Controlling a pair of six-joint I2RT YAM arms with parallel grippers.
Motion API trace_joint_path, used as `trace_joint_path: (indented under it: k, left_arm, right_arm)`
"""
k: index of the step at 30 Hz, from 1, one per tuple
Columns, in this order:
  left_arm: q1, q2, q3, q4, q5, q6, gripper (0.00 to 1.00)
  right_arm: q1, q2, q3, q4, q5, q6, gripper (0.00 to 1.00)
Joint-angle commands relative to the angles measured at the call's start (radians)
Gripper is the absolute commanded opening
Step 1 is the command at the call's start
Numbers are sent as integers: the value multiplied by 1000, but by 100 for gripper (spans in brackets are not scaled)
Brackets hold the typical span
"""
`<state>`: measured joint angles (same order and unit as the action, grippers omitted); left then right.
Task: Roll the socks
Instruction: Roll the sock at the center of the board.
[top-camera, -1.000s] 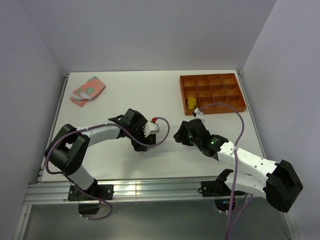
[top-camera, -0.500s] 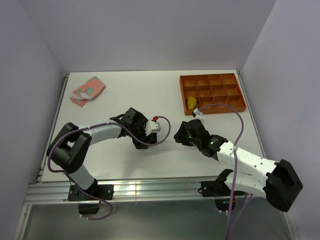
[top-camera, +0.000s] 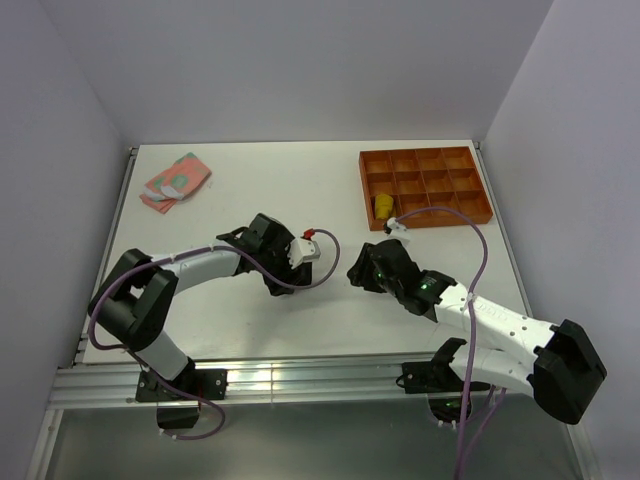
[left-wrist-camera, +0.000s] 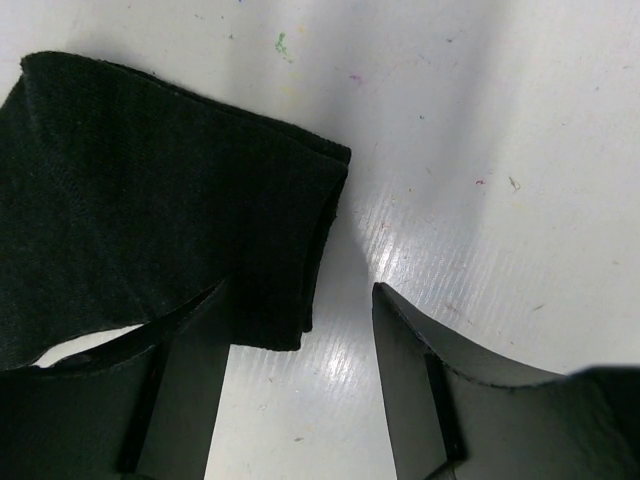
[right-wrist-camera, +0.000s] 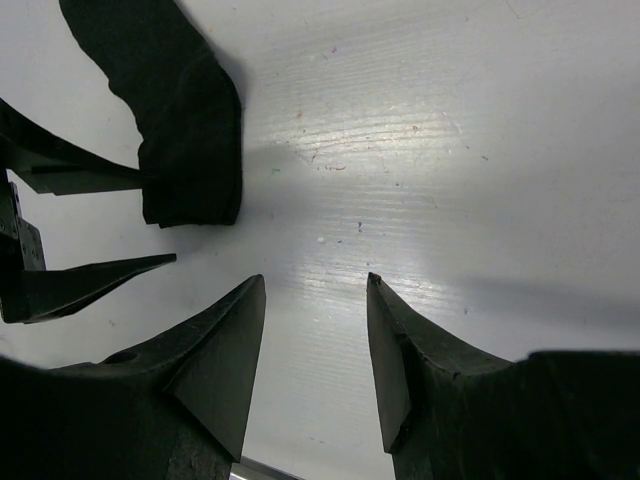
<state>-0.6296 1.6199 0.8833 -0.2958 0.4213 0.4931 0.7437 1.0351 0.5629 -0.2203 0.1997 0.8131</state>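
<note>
Overhead view of a white table (top-camera: 290, 190), with two close-up views from my wrist cameras.

Far left, near the back corner, the pink sock (top-camera: 176, 182) with green patches lies in a flat bundle, well apart from both arms.

Near the table's middle, my left gripper (left-wrist-camera: 300, 290) hangs low with its fingers spread wide and nothing in its grasp. One finger overlaps the corner of the black sock (left-wrist-camera: 150, 200) and the other is over bare table. The sock lies flat, its folded end pointing toward the gap between the fingers.

Just to the right, my right gripper (right-wrist-camera: 315, 280) points down at bare table. It is partly open and empty, near the sock's end but not touching it.

At the back right stands the orange tray (top-camera: 362, 180). The yellow sock (top-camera: 382, 205) sits bunched in a compartment along the tray's left edge.

I judge the black sock to be the one in hand, with its roll not yet begun. The next move calls for me to pinch that near end cleanly through both layers and then turn it over itself, with the right gripper steadying the cloth.

Count: three socks (one pink, one black, one yellow), one tray, two grippers
</note>
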Motion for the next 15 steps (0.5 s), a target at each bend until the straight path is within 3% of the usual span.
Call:
trace_joint_path:
  k: [1,15]
  left_arm:
    - [-1,-14,22,8,-13,4,63]
    - [-1,92,45,4,-15,16,61]
  right_arm:
    - [8,-20,2,18,33,-5,52]
    - [14,-10,-17,38,32,-5,52]
